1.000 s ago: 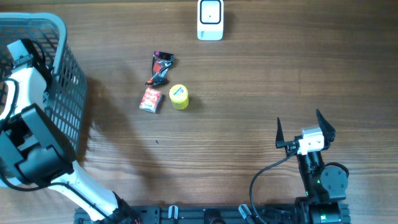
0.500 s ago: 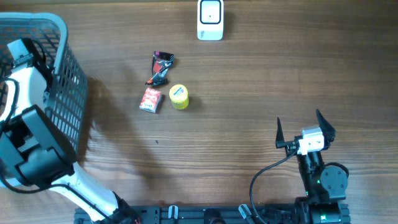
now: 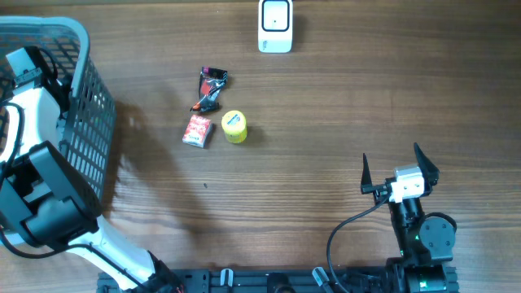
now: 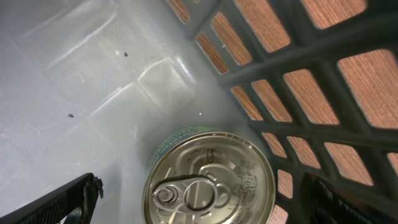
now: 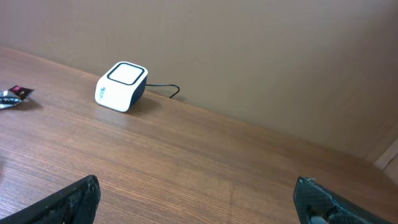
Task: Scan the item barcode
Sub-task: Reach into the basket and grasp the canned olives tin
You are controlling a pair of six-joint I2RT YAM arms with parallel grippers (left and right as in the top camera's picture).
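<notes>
Closest to the robot, by the near edge of the tabletop [image 3: 326,98] on its right side, the right pincer [image 3: 391,156] points level, forward over the table. Its two fingers are wide apart and there is nothing between them. It looks like it is just waiting out of the way, so the other arm can do the job.

Over at the left edge, the left arm [image 3: 37,187] bends down into the grey basket [image 3: 81,41] (it fills the far left corner). The camera on that arm looks straight down at a can [image 4: 208,180]. The left pincer [image 4: 202,182] is open as wide as it goes, with one finger on each side of the can. It holds nothing, and I cannot tell how high above the can it is. I think it hangs there so it can come down and squeeze the can's round sides.

The can is the thing to scan, I think. It stands upright on the basket's smooth grey floor, just beside the grid wall [image 4: 292,74]. Its top is shiny silver metal with a ring to pull it open. A thin strip of green label shows on one side. No barcode shows from above, so it is probably on the side and the can would need turning.

Further out, near the middle of the tabletop, three small things lie close together. They are a red packet [image 3: 196,130], a yellow round tub [image 3: 234,126] and a black and red wrapper [image 3: 211,88].

Farthest off, at the far edge, sits the white scanner [image 3: 275,26] with its flat window facing up. It is well apart from the basket, so the can would have to be lifted out and carried across.
</notes>
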